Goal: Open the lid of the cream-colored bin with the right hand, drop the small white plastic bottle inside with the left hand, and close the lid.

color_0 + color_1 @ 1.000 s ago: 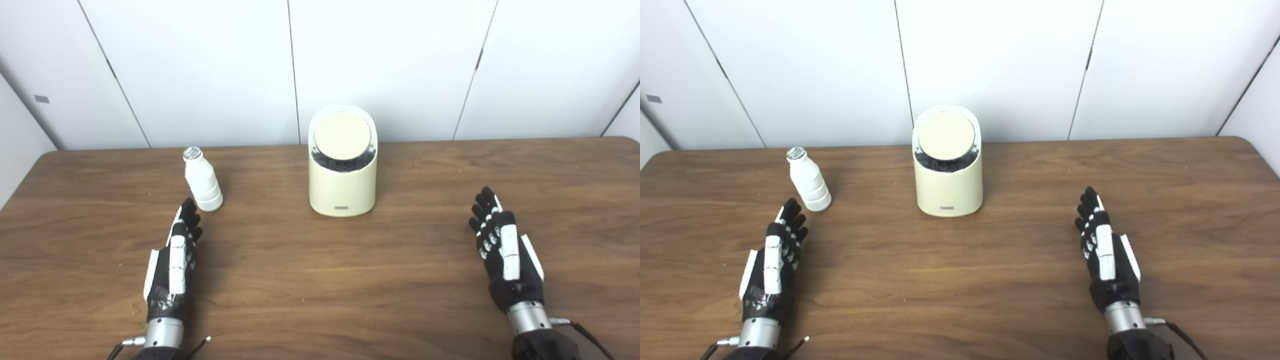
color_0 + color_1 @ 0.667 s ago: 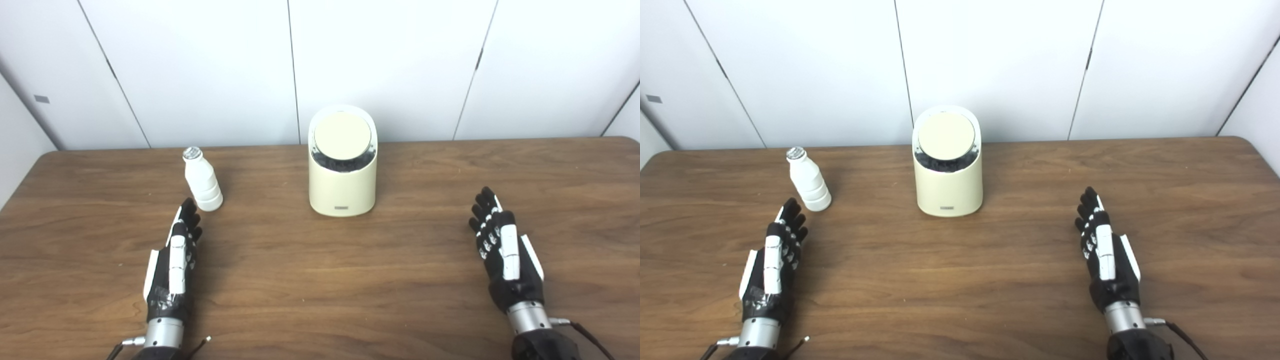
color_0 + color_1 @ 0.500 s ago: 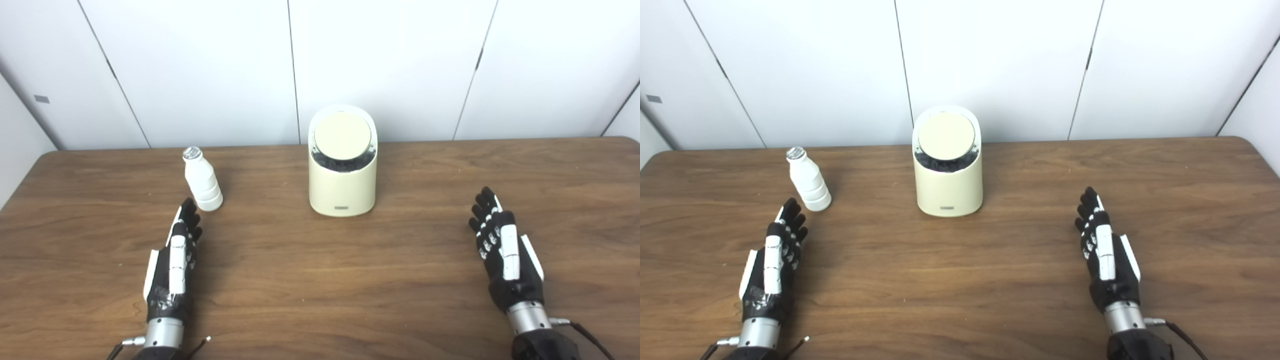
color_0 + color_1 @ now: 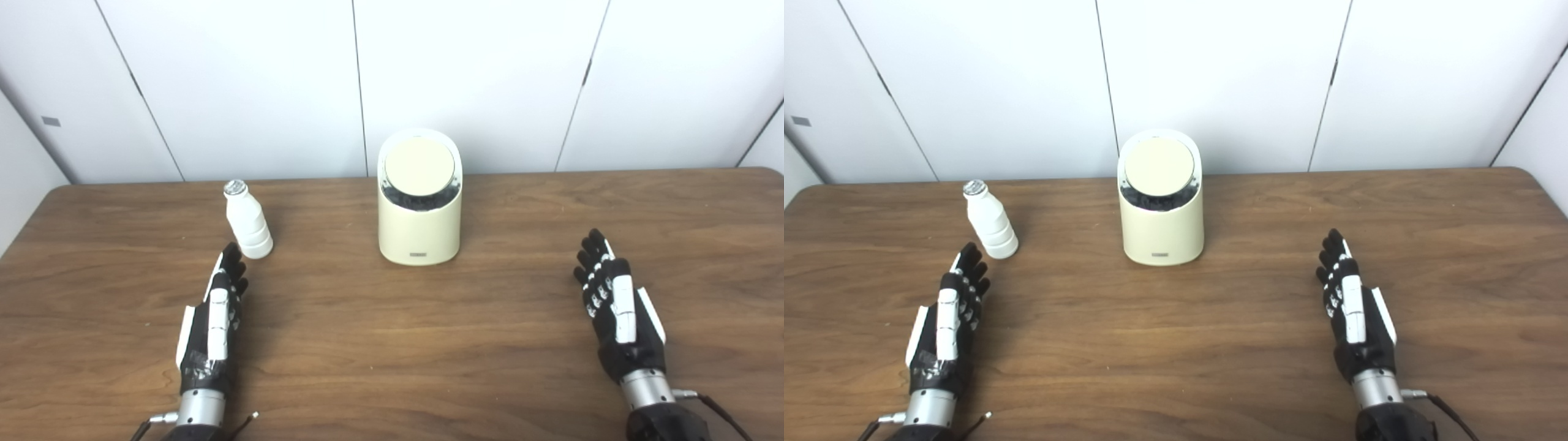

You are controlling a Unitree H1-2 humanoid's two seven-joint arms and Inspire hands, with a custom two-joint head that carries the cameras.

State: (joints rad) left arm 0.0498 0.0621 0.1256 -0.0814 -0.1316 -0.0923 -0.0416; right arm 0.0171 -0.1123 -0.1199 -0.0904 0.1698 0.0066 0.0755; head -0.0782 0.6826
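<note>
One left hand [image 4: 211,318] near the table's [image 4: 380,331] front-left edge, fingers stretched out together, holding nothing, tips just short of the bottle. One small white plastic bottle [image 4: 248,222], ribbed body and silvery cap, upright toward the rear-left. One cream-colored bin [image 4: 419,214], rounded, upright near the middle of the rear edge, its single round lid [image 4: 419,166] shut and tilted toward the front. One right hand [image 4: 615,306] near the front-right, fingers extended, empty, well apart from the bin.
</note>
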